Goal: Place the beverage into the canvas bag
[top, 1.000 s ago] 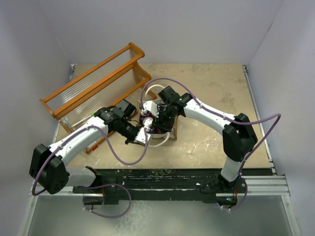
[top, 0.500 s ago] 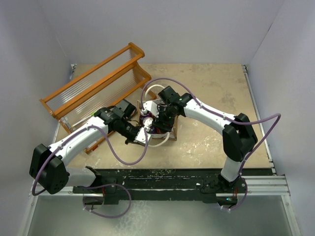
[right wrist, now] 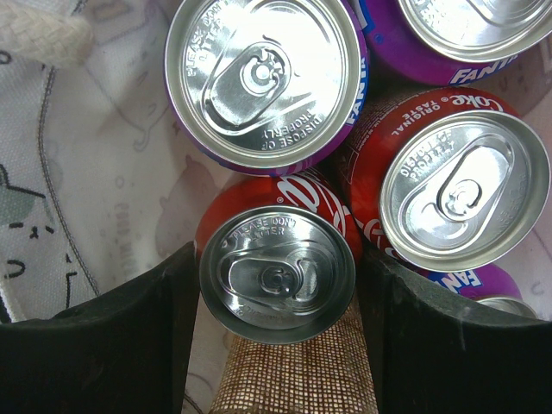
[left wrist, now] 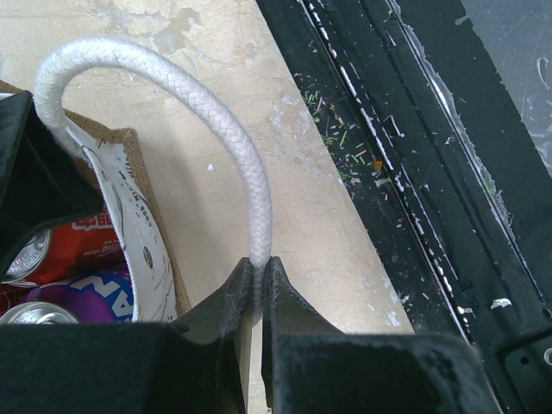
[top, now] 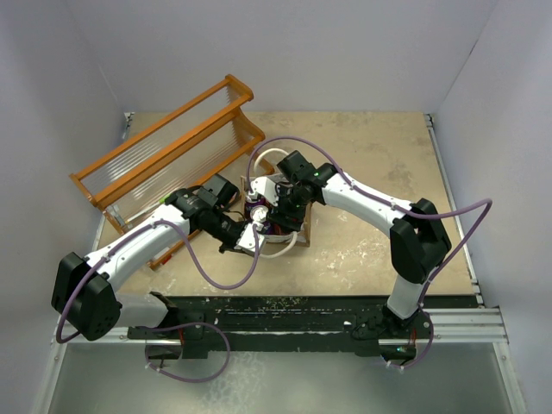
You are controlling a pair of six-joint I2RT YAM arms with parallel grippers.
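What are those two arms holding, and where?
Left fingers pinch the white rope handle of the tan canvas bag near one end; right fingers grip the red cola can by its sides.

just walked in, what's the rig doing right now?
The left gripper is pinched on one white rope handle of the canvas bag, holding that side up. The right gripper is down in the bag's mouth, shut on a red Coke can. That can sits upright among others already inside, including a purple Fanta can and a second Coke can. It has not been released yet.
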